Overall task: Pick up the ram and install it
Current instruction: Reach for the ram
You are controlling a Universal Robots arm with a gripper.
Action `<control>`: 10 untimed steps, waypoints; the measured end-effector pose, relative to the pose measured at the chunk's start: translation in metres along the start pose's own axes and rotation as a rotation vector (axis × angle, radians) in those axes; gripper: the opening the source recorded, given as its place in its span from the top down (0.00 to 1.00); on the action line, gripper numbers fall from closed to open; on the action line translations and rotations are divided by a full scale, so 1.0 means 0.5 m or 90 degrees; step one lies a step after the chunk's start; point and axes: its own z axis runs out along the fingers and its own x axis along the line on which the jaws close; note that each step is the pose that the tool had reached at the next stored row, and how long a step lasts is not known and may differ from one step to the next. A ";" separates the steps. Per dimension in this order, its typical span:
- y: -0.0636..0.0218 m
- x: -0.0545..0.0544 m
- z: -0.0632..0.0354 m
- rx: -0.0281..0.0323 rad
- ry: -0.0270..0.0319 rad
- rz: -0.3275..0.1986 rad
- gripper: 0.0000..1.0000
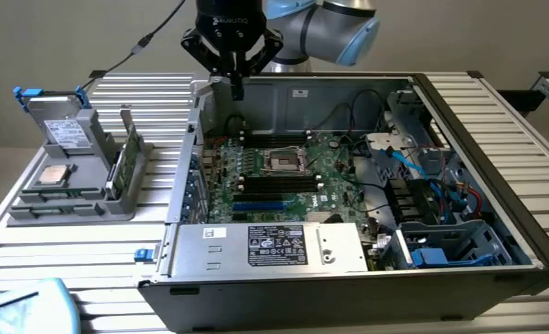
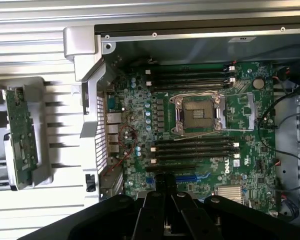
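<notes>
The ram (image 1: 126, 154) is a thin green stick standing on edge in the grey holder (image 1: 70, 209) at the exterior view's left, outside the case; the wrist view shows an expansion card's green board (image 2: 21, 136). My gripper (image 1: 238, 89) hangs above the back left corner of the open computer case (image 1: 497, 209), well apart from the ram. Its black fingers (image 2: 166, 182) are shut with nothing between them. Beneath lies the green motherboard (image 2: 135, 125), with long black memory slots (image 2: 195, 150) on both sides of the processor socket (image 2: 197, 112).
In the holder sit a grey drive with blue clips (image 1: 60, 129) and a square silver processor (image 1: 53, 175). A silver power supply (image 1: 274, 245) fills the case's front. Cables and a blue-clipped drive cage (image 1: 441, 229) crowd the exterior view's right. A slatted table (image 1: 60, 250) carries everything.
</notes>
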 end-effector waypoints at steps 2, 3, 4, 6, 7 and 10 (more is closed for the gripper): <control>-0.001 0.013 0.000 -0.0002 0.0000 0.000 0.90; -0.002 0.022 0.000 -0.0002 -0.0001 0.000 0.90; -0.002 0.031 0.000 -0.0002 -0.0001 0.000 0.90; -0.004 0.049 -0.001 -0.0002 -0.0001 0.000 0.90; -0.004 0.059 -0.001 -0.0003 -0.0001 0.000 0.90; -0.006 0.086 -0.001 -0.0003 -0.0001 0.000 0.90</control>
